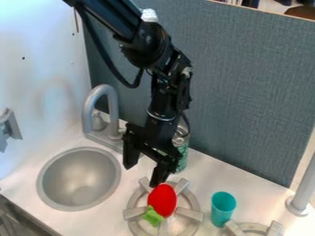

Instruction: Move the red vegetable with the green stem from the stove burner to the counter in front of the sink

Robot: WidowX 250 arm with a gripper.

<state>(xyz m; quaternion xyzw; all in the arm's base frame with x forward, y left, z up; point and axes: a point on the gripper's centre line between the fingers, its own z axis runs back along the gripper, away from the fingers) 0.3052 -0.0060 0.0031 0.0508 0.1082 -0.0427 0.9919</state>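
Gripper (143, 175) wide, nothing between its fingers. Red toy (162, 199) at 5 o'clock on the burner (133, 213), close to one finger; descending there could roll it, being rounded. Can (183, 150) at 2 o'clock limits sideways room; desk (115, 206) opens toward 7 o'clock, bounded by the sink rim (119, 177).

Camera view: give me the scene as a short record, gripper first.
gripper: fingers apart, holding nothing
nearest thing: red toy strawberry, just below one fingertip
strawberry position: on the burner, green top toward the camera
cup: teal, beside the burner
can: green, behind the gripper
sink: round, left in view
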